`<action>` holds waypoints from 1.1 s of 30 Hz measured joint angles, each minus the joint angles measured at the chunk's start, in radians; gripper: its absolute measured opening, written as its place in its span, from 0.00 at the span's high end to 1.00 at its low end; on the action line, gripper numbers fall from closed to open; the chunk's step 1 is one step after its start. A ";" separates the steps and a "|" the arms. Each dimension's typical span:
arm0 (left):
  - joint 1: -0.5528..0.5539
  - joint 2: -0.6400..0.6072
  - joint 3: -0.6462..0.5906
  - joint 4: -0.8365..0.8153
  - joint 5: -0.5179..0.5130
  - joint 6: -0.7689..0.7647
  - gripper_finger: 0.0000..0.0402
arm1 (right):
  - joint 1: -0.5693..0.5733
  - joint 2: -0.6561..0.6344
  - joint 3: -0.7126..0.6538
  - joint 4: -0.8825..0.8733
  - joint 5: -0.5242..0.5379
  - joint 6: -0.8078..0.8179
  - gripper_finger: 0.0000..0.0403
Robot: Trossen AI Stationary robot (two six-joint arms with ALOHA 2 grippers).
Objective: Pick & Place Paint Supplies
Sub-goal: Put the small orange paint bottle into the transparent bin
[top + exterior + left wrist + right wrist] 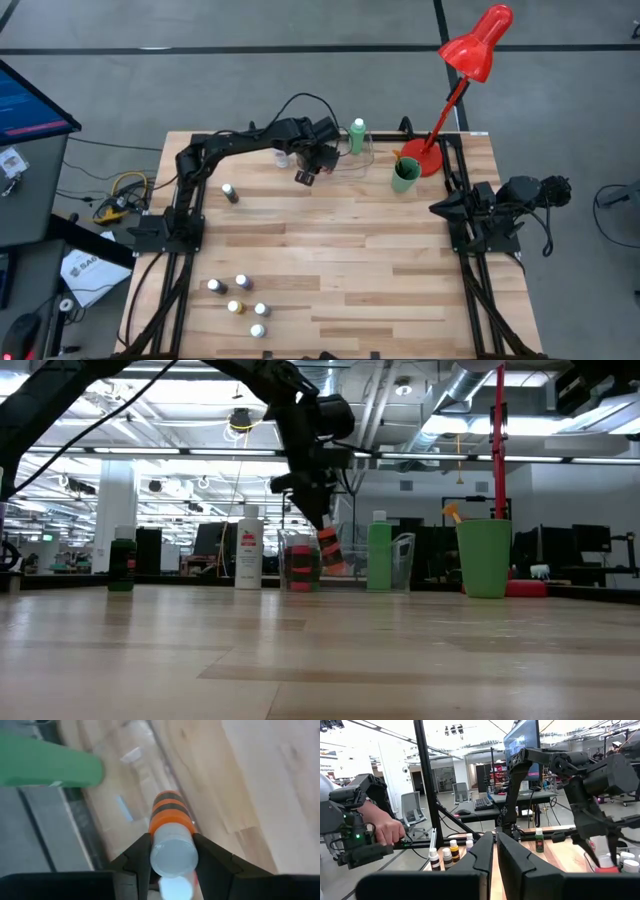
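Nearest us, a loose cluster of tiny white-capped bottles [240, 296] stands at the table's [380, 290] front left, and one more bottle [230, 193] stands alone farther back; beyond them our left gripper [307, 176] hangs at the far edge, fingers clamped on an orange bottle [171, 836] held tilted over the clear tray [390, 565]; the tall green bottle [357, 137] and the green cup [404, 176] stand behind. We judge the little bottle light, rigid and slick-sided, best pinched across its body below the cap, as now; a loose pinch could let it swivel. Our right gripper [495, 851] waits at the right edge, fingers nearly together, holding nothing.
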 joint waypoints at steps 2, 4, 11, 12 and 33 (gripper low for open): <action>0.000 0.000 0.000 0.005 0.018 0.020 0.71 | 0.000 0.000 0.000 -0.001 0.000 0.000 0.95; 0.001 0.000 0.000 0.009 0.043 0.022 0.71 | 0.000 0.000 0.000 0.000 0.000 0.000 0.95; 0.000 0.038 -0.008 -0.005 0.064 0.055 0.71 | 0.000 0.000 0.000 0.000 0.000 0.000 0.95; 0.000 0.042 -0.008 -0.008 0.064 0.059 0.71 | 0.000 0.000 0.000 0.001 0.000 0.000 0.95; 0.005 0.047 -0.007 -0.002 0.056 0.085 0.63 | 0.000 0.000 0.000 -0.001 0.000 0.000 0.95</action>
